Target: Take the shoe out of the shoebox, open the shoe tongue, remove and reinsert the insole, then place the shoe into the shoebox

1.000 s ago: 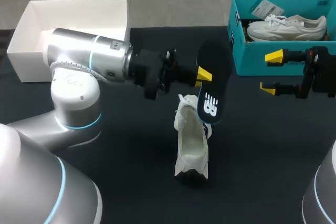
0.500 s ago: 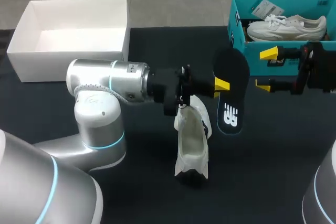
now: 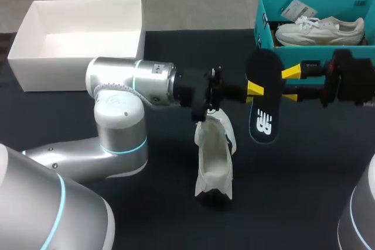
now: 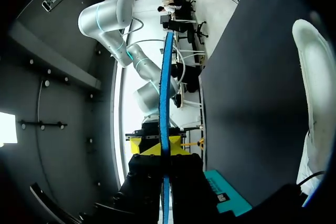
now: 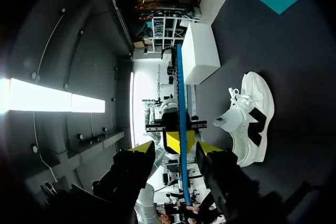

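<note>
A black insole (image 3: pixel 263 106) with a white logo hangs upright in the air above the table, and my left gripper (image 3: pixel 254 90) is shut on its left side. In the left wrist view the insole (image 4: pixel 166 77) shows edge-on, clamped between that gripper's (image 4: pixel 164 148) fingers. My right gripper (image 3: pixel 286 84) stands open at the insole's right edge. In the right wrist view the insole (image 5: pixel 180 87) runs between the right gripper's (image 5: pixel 176 153) yellow tips, with a gap on each side. The white shoe (image 3: pixel 214 156) stands on the dark table below, toe toward the back, opening up.
A teal shoebox (image 3: pixel 281 65) at the back right holds a second white shoe (image 3: pixel 319 30). A white open box (image 3: pixel 76 68) sits at the back left. My left arm's elbow (image 3: pixel 120 109) stands over the table's left middle.
My left arm carried the insole to the right, away from the shoe. My right gripper came left to meet it, and its fingers narrowed around the insole's edge.
</note>
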